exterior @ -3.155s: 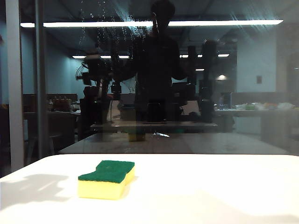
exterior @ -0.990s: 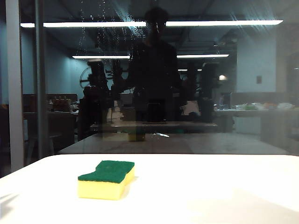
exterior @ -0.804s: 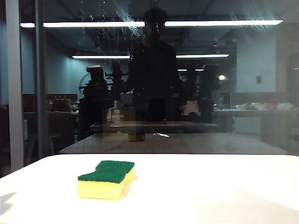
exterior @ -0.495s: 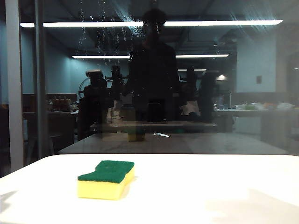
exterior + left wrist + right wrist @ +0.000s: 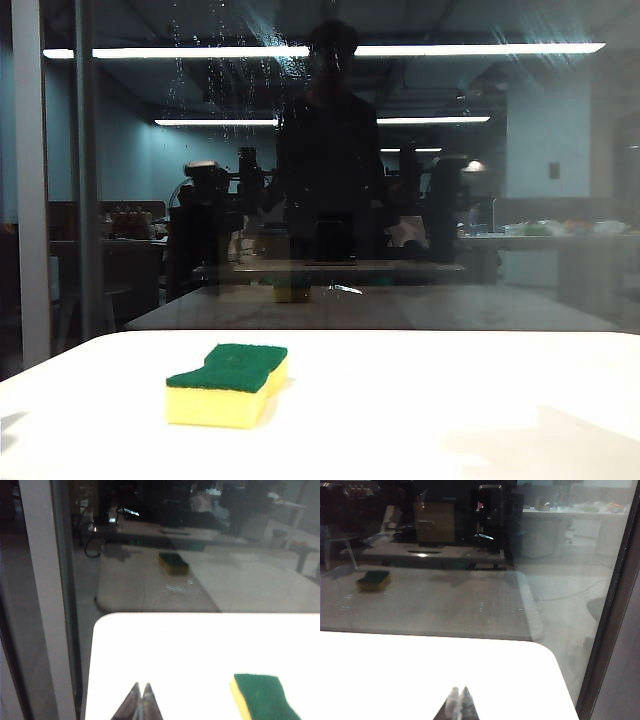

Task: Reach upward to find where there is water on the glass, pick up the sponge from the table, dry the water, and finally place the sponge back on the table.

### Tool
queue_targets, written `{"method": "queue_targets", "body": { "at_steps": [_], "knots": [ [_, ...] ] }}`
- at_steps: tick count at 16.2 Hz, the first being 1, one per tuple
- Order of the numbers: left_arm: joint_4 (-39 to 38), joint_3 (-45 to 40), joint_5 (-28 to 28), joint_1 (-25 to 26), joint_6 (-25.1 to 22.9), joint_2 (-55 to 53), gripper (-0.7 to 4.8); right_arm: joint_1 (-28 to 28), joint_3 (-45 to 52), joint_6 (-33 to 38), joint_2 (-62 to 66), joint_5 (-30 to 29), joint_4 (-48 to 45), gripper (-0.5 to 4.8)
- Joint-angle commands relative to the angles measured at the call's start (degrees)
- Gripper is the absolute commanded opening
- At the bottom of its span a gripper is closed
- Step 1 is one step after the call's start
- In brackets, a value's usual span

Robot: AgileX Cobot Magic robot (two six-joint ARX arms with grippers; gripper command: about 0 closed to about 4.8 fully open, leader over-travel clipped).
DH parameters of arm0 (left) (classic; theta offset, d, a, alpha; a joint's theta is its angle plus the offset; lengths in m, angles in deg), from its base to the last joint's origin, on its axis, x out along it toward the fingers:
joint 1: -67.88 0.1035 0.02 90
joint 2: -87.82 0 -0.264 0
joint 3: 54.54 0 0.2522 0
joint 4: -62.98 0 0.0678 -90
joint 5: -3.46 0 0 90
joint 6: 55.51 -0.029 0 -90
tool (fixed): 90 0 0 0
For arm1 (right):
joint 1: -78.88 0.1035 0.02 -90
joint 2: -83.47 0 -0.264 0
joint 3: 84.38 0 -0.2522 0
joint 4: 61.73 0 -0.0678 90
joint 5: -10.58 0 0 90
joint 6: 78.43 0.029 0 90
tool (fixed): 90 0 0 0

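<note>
I am seeing the sponge (image 5: 228, 385) looking soft and matt, with yellow foam under a rough dark green top. The surface (image 5: 420, 400) is looking smooth, white and plain. The glass (image 5: 450, 180) is looking dark and shiny like a mirror, with thin wet water (image 5: 215, 75) streaks.

exterior view faces the glass (image 5: 480, 180) low across the counter (image 5: 420, 400); both wrist views look down, sharing counter and glass
</note>
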Motion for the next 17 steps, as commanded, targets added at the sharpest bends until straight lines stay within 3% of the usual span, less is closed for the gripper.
{"method": "queue_targets", "body": {
  "at_steps": [1,17],
  "knots": [
    [0.98,0.09,0.00,0.09,-0.15,-0.07,-0.04,0.00,0.24,-0.13,0.00,0.11,0.02,-0.05],
    [0.70,0.09,-0.02,0.09,0.24,-0.07,-0.03,-0.02,0.24,-0.13,0.00,0.09,2.67,-0.05]
  ]
}}
